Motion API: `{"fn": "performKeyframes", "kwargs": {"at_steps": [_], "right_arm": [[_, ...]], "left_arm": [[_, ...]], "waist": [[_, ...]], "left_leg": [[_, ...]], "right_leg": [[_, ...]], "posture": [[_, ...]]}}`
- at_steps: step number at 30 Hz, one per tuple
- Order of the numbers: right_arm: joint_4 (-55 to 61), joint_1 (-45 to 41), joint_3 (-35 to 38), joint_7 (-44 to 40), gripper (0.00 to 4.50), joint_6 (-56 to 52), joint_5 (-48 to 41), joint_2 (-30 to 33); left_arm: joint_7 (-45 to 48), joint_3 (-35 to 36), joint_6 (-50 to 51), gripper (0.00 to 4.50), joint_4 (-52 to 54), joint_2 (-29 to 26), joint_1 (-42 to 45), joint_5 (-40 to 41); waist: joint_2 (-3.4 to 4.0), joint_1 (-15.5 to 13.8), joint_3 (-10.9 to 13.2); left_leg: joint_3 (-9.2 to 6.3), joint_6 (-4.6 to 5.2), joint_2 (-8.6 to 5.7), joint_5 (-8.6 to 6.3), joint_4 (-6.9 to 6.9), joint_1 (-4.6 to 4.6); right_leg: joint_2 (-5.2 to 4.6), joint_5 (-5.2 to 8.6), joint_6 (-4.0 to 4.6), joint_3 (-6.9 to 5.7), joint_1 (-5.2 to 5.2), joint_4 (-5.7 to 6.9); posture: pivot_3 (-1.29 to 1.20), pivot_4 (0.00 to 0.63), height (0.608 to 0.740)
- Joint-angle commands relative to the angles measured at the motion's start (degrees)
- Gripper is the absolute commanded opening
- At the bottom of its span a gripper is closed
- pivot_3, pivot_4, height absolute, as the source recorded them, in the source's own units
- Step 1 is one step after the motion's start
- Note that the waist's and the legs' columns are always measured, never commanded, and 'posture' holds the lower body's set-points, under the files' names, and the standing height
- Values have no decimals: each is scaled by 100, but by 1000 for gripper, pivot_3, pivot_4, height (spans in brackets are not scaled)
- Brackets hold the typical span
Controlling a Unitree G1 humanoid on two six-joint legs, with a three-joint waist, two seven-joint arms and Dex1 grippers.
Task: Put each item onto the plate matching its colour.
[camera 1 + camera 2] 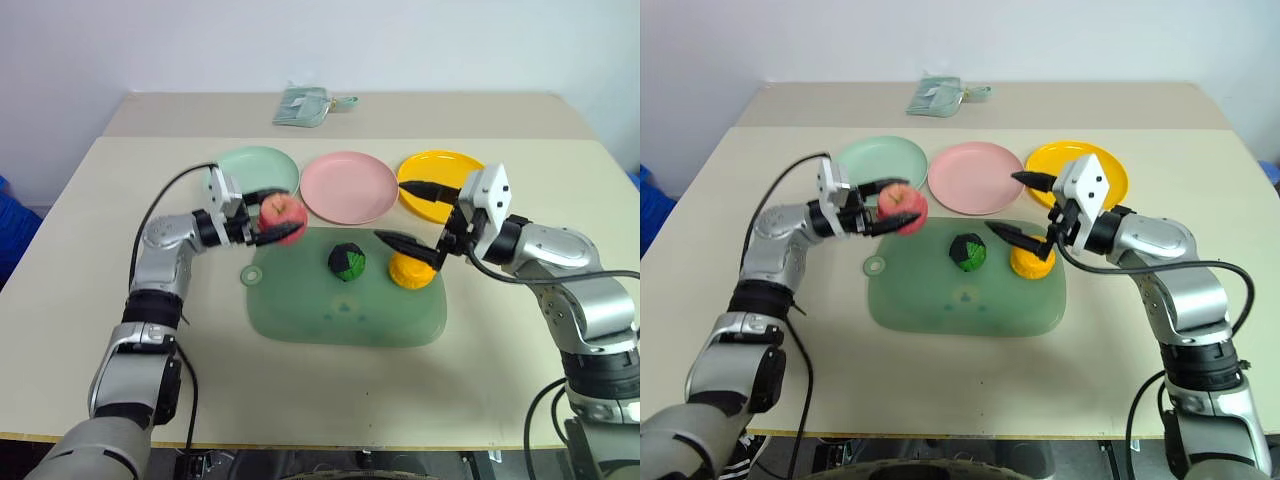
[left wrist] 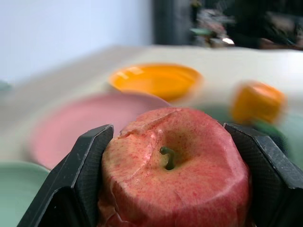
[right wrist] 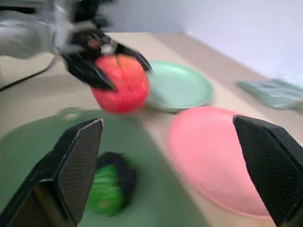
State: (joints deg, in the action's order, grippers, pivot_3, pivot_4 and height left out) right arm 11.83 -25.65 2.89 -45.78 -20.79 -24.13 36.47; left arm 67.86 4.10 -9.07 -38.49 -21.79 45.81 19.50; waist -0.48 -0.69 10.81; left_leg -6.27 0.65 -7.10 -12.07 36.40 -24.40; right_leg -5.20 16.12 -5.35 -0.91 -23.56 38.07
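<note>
Left pincer (image 1: 272, 215) pinching the apple (image 1: 283, 216) above the mat (image 1: 345, 305), right pincer (image 1: 410, 212) spread wide over the orange fruit (image 1: 411, 270)

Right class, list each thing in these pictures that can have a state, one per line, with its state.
Left hand: shut on the apple.
Apple: held, lifted off the mat.
Right hand: open, holding nothing.
Green-and-black ball: resting on the mat.
Orange fruit: resting on the mat.
Green plate, pink plate, yellow plate: bare.

Left gripper (image 1: 892, 208) clamps apple (image 1: 903, 208) (lifted).
</note>
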Motion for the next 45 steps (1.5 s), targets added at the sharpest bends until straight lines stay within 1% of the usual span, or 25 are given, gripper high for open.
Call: {"fn": "performKeyframes", "kwargs": {"at_steps": [1, 3, 6, 10, 15, 17, 18, 21, 22, 24, 26, 27, 28, 30, 31, 33, 34, 37, 39, 42, 45], "right_arm": [[-377, -341, 3, 404, 4500, 156, 420, -109], [-471, -395, -13, 460, 4500, 200, 531, -152], [-555, -480, -24, 666, 4500, 165, 680, -261], [-546, -480, -33, 744, 4500, 196, 763, -346], [-343, -368, -8, 793, 4500, 142, 783, -358], [-233, -307, 24, 804, 4500, 101, 759, -339], [-178, -277, 43, 810, 4500, 80, 748, -325], [-67, -226, 92, 832, 4500, 15, 731, -307], [-36, -210, 108, 833, 4500, 0, 725, -305], [4, -193, 129, 822, 4500, -19, 709, -307], [31, -183, 145, 784, 4500, -7, 679, -307], [55, -175, 159, 729, 4500, -19, 622, -297], [107, -140, 178, 593, 4500, -33, 525, -245], [166, -92, 211, 402, 4500, -71, 385, -170], [217, -45, 240, 192, 4500, -149, 215, -87], [284, 19, 279, -84, 4500, -248, -17, 31], [362, 70, 294, -270, 4500, -326, -184, 113], [490, 118, 309, -617, 4500, -460, -485, 272], [431, 56, 246, -603, 4500, -402, -396, 280], [278, -30, 180, -532, 4500, -302, -251, 242], [254, -13, 131, -569, 4500, -257, -200, 275]], "left_arm": [[-1102, 91, -629, 3175, -911, 239, 726, -457], [-1838, 34, -851, 3175, -1611, 473, 1194, -765], [-2637, -69, -974, 3175, -2446, 851, 1770, -1124], [-3164, -12, -903, 3175, -3134, 1249, 2262, -1289], [-3563, -10, -810, 3175, -3524, 1540, 2463, -1535], [-3744, -71, -854, 4198, -3581, 1563, 2455, -1683], [-3816, -35, -889, 4461, -3595, 1573, 2459, -1693], [-3735, 60, -1027, 4461, -3572, 1556, 2473, -1678], [-3672, 67, -1122, 4461, -3546, 1533, 2470, -1679], [-3246, 275, -1120, 4461, -3464, 1494, 2499, -1410], [-2372, 456, -1201, 4461, -3261, 1424, 2452, -1098], [-1740, 546, -1149, 4461, -3083, 1367, 2381, -885], [-866, 636, -854, 4461, -2734, 1253, 2218, -559], [216, 732, -388, 4461, -2197, 1096, 1955, -112], [686, 826, 150, 4461, -1850, 964, 1753, 211], [1151, 904, 943, 4461, -1358, 794, 1464, 602], [1407, 778, 1109, 4461, -1063, 692, 1204, 610], [1791, 166, 1036, 4461, -204, 542, 404, 263], [1769, -69, 1001, 4461, 194, 548, 118, 159], [1672, -259, 819, 4461, 379, 558, -11, 53], [1407, -518, 149, 4461, 257, 670, -50, -326]], "waist": [[-2, -17, 0], [-4, -16, 1], [-5, -6, 1], [-6, 9, 2], [-6, 42, 2], [-6, 46, 2], [-6, 45, 2], [-6, 35, 2], [-6, 29, 2], [-6, 26, 2], [-6, 29, 2], [-6, 32, 2], [-5, 39, 2], [-4, 69, 1], [-3, 96, 0], [-2, 150, 0], [-2, 159, 0], [-1, 171, -1], [-1, 140, 0], [-3, 80, 0], [-2, 37, -1]], "left_leg": [[0, 0, 0, 0, 2, 0], [0, 0, -2, 0, 7, -3], [1, 5, -6, -3, 11, -10], [4, 8, -7, -4, 15, -12], [6, 7, -5, -4, 16, -11], [6, 7, -5, -4, 16, -11], [6, 7, -5, -4, 16, -12], [6, 7, -5, -4, 17, -12], [6, 7, -5, -4, 18, -12], [6, 7, -5, -4, 20, -12], [6, 7, -5, -4, 20, -12], [6, 7, -5, -4, 20, -12], [7, 7, -5, -4, 21, -13], [7, 7, -3, -4, 20, -13], [7, 7, -3, -4, 20, -13], [6, 7, -1, -4, 20, -12], [6, 7, 1, -4, 20, -11], [6, 7, 3, -4, 19, -8], [5, 7, 4, -4, 24, -8], [-1, 9, 3, -7, 43, -11], [0, 22, 3, -16, 50, -9]], "right_leg": [[1, 0, 0, -1, 1, 0], [2, -2, -3, -2, 1, 0], [0, -3, -7, -2, 0, -1], [1, -4, -10, -2, -1, -1], [4, -4, -10, -1, -3, 3], [4, -4, -10, 0, -4, 3], [5, -4, -10, 0, -6, 4], [5, -4, -10, 1, -5, 4], [5, -4, -10, 1, -5, 4], [5, -5, -11, 1, -4, 4], [5, -5, -11, 1, -4, 4], [5, -5, -11, 1, -4, 4], [5, -5, -11, 1, -4, 4], [5, -5, -11, 1, -4, 3], [5, -5, -10, 1, -4, 3], [6, -4, -10, 1, -2, 2], [7, -4, -10, 2, 0, 2], [9, -4, -10, 5, 1, 3], [9, -4, -9, 6, 2, 3], [9, -7, -12, 6, 10, 3], [9, -9, -15, 6, 16, 3]], "posture": [[0, 150, 738], [0, 150, 738], [0, 150, 738], [0, 150, 738], [0, 150, 738], [0, 150, 738], [0, 150, 738], [0, 150, 738], [0, 150, 738], [0, 150, 738], [0, 150, 738], [0, 150, 738], [0, 150, 738], [0, 150, 738], [0, 150, 738], [0, 150, 738], [0, 150, 738], [0, 150, 738], [0, 150, 738], [0, 150, 738], [0, 150, 738]]}}
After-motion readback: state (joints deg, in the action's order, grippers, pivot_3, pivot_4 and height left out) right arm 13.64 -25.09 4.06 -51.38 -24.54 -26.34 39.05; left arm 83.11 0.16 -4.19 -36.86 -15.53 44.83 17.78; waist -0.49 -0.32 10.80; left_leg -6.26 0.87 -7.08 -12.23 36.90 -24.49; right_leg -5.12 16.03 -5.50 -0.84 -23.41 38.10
